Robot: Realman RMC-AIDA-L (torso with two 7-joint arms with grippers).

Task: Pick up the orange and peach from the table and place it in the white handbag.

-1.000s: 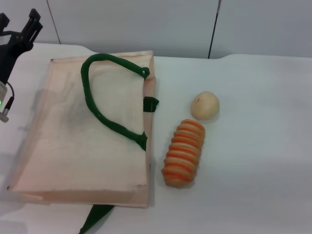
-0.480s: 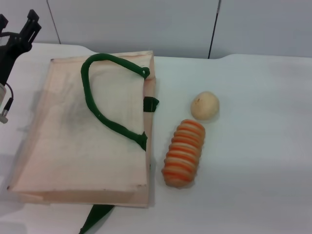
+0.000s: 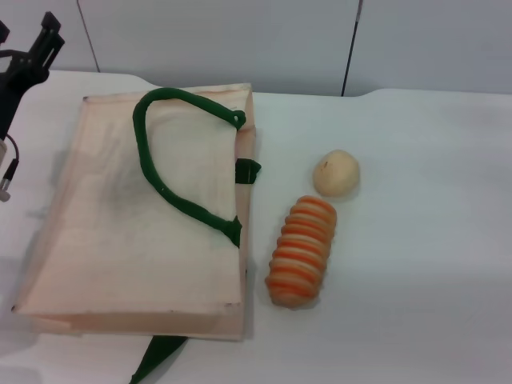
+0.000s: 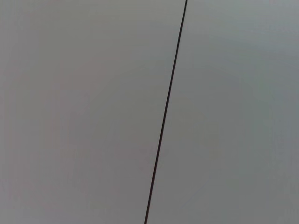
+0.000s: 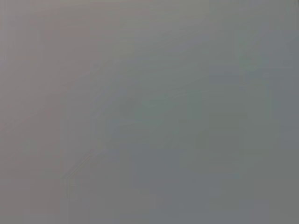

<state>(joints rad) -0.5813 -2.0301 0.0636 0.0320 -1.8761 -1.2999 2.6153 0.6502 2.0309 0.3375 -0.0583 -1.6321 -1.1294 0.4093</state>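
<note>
The white handbag (image 3: 120, 232) lies flat on the left of the table, its dark green strap handle (image 3: 156, 172) looped on top. The orange and the peach are not visible in any view. My left gripper (image 3: 26, 28) is raised at the far left back corner, beyond the bag's back left corner, with its fingers spread and nothing between them. My right gripper is out of view. Both wrist views show only a plain grey wall.
A pale beige potato-like ball (image 3: 336, 173) and an orange-and-cream striped oblong piece (image 3: 302, 250) lie on the white table (image 3: 432, 240) just right of the bag. A green strap end (image 3: 156, 358) sticks out at the bag's front edge.
My left gripper has drifted a little to the left and up, away from the bag. The bag and the two pieces have not moved.
</note>
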